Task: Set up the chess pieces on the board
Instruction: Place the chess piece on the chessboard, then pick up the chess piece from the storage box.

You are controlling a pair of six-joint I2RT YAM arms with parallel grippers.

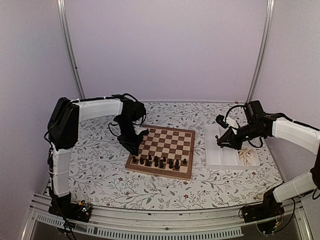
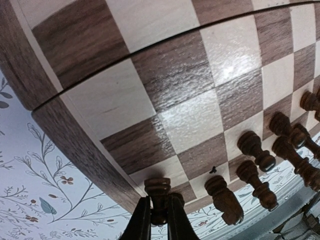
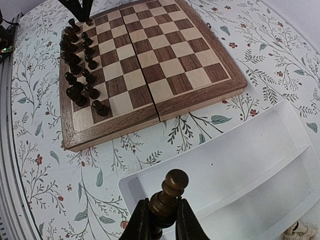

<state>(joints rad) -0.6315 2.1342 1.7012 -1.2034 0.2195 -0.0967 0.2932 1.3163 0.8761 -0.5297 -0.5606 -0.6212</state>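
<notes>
The board (image 1: 172, 137) lies mid-table with several dark chess pieces (image 1: 160, 161) standing along its near rows. At the board's near-left corner my left gripper (image 1: 134, 147) is shut on a dark piece (image 2: 157, 187), which sits over the corner square (image 2: 159, 201). More dark pieces (image 2: 252, 150) stand just to the right of it. My right gripper (image 1: 220, 144) hovers over the white tray (image 1: 225, 160). It is shut (image 3: 163, 202) on a dark round-headed piece (image 3: 175, 182). Cream pieces (image 1: 246, 155) lie in the tray's right compartment.
The floral tablecloth (image 1: 100, 175) surrounds the board. From the right wrist the board (image 3: 165, 55) shows its dark pieces (image 3: 80, 65) at the left edge. The tray's left compartment (image 3: 240, 160) lies under that gripper, with cream pieces (image 3: 300, 231) at the lower right.
</notes>
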